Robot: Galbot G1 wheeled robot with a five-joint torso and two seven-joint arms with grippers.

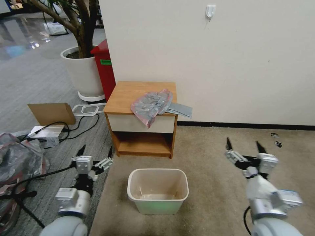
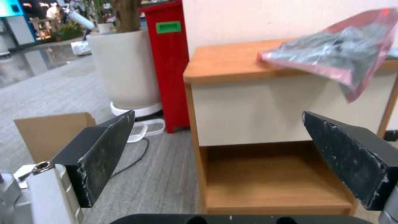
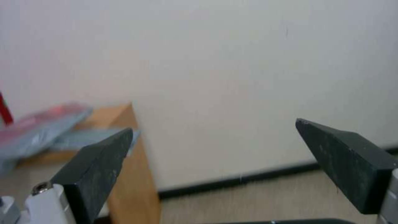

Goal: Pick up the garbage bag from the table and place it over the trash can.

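Lying crumpled on the table [image 1: 131, 93] at frame centre: garbage bag [image 1: 151, 104]. Hovering, jaws spread, gripping nothing: left gripper [image 1: 94, 152], right gripper [image 1: 243, 146].

We hold our left gripper [image 2: 215, 155] with jaws wide apart before the desk [image 2: 232, 62], level with its drawer. The bag [image 2: 335, 53] droops over the desk's front edge. A red bin [image 2: 168, 62] and white pot [image 2: 124, 65] stand beside the desk.

The garbage bag [image 1: 151, 105] is showing grey with pinkish-red edging, the table [image 1: 126, 95] light-brown, the trash can [image 1: 157, 191] beige.
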